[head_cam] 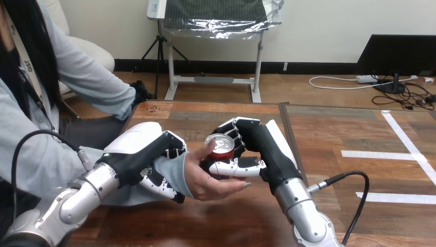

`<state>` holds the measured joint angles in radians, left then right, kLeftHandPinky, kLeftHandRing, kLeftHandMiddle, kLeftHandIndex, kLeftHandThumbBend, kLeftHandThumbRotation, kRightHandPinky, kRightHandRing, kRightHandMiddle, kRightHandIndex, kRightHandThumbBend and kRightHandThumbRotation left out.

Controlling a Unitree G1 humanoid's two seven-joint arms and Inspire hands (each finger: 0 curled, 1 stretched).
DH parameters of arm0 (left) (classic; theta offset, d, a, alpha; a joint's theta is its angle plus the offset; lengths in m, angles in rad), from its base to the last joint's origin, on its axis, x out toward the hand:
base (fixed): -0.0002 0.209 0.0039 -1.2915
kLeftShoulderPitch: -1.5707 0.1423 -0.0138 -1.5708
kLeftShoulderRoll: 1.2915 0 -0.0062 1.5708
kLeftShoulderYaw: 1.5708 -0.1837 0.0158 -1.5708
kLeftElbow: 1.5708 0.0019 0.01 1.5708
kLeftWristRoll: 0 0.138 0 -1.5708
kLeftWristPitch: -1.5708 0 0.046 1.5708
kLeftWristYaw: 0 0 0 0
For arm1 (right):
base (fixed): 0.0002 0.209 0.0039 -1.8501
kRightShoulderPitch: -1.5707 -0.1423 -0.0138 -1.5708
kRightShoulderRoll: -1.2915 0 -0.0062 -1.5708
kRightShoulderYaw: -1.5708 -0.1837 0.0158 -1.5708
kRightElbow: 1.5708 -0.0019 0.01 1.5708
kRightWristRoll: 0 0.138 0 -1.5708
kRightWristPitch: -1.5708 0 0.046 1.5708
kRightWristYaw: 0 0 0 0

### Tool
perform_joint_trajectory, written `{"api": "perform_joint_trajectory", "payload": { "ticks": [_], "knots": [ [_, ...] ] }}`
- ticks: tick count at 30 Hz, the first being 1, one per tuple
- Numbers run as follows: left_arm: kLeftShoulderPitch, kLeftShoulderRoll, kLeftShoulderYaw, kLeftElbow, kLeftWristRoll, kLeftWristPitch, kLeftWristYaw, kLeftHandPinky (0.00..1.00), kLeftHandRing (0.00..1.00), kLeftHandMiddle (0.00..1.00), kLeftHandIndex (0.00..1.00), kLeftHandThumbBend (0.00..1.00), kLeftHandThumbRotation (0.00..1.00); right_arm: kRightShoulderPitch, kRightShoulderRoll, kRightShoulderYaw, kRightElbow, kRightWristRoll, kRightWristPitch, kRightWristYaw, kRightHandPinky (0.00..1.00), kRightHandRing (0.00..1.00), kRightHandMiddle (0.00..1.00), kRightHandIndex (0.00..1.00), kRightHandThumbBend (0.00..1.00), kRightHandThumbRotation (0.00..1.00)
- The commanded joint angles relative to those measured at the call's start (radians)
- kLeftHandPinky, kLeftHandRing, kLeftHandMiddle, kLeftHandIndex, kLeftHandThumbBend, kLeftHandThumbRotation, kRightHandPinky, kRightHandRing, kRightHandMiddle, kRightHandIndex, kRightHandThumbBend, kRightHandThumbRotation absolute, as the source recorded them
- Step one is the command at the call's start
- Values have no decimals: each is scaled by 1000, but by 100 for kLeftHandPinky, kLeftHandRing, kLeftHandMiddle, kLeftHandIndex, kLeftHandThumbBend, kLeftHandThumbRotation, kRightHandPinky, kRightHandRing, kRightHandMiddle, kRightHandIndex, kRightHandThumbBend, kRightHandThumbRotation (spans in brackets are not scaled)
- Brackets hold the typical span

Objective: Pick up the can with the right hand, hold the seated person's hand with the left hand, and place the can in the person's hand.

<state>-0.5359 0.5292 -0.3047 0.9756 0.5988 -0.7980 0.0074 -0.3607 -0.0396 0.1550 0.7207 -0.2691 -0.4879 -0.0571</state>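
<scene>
A red can (222,146) with a silver top stands upright in the person's hand (211,177), which is held sideways, thumb up, over the table's middle. My right hand (247,149) is curled round the can from the right, its thumb across the can's front and its fingers behind it. My left hand (154,164) wraps the person's wrist at the grey sleeve cuff, with fingers curled under and over it. The person's thumb rests against the can's left side.
The wooden table (329,154) stretches to the right with white tape strips (391,154) on it. The person's other arm in a grey sleeve (92,77) hangs at the left, above the table's far left corner.
</scene>
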Motion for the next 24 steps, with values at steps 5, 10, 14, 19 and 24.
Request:
{"api": "perform_joint_trajectory", "payload": {
  "ticks": [5,10,14,19,24],
  "knots": [
    [-103,-59,-13,2,-12,-46,36,25,30,37,40,75,0,-49,14,-8,-93,26,-11,5,34,39,47,51,79,0],
    [-103,-58,-18,3,-4,-46,46,25,30,37,40,75,0,-48,12,-9,-98,25,-7,6,34,39,47,51,79,0],
    [-98,-55,-17,-3,-12,-43,37,25,30,37,40,75,0,-49,11,-10,-100,27,-2,9,34,39,47,51,79,0],
    [-96,-53,-16,-4,-19,-49,35,25,30,37,40,75,0,-51,9,-11,-95,27,-9,9,34,39,47,51,78,0],
    [-93,-51,-17,-5,-18,-54,41,25,30,37,40,75,0,-51,9,-12,-101,25,3,9,34,39,47,51,78,0]
  ]
}}
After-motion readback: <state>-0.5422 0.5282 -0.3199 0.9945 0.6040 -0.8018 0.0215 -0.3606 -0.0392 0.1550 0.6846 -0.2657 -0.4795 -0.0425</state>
